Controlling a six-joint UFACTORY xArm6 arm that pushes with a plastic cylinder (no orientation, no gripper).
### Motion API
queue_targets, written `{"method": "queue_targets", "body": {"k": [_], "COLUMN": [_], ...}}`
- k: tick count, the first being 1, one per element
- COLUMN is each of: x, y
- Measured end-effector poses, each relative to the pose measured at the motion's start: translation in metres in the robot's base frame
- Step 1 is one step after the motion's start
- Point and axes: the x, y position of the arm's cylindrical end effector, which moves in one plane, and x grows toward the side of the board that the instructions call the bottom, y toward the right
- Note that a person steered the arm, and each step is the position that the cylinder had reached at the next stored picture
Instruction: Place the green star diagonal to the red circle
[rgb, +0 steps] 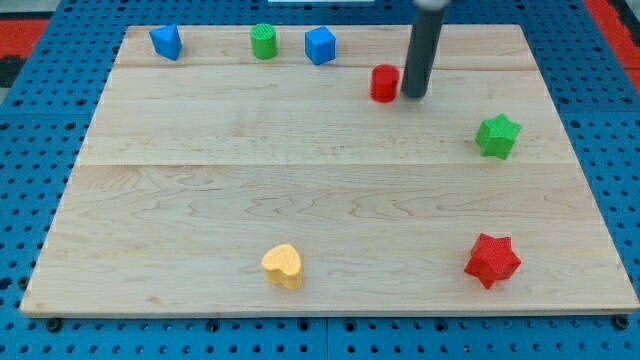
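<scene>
The green star lies on the wooden board at the view's right, a little above mid-height. The red circle stands near the view's top, right of centre. My tip is the lower end of a dark rod coming down from the view's top edge. It stands just to the right of the red circle, very close to it or touching it. The green star is to the lower right of my tip, well apart from it.
A blue triangular block, a green cylinder and a blue cube stand in a row along the top edge. A yellow heart lies at the bottom centre. A red star lies at the bottom right.
</scene>
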Motion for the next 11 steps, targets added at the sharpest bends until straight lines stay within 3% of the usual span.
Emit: {"method": "queue_targets", "body": {"k": [1, 2, 4, 5, 6, 8, 11], "x": [0.083, 0.075, -0.055, -0.098, -0.057, -0.123, -0.110], "y": [0.012, 0.119, 0.129, 0.097, 0.110, 0.065, 0.088]}}
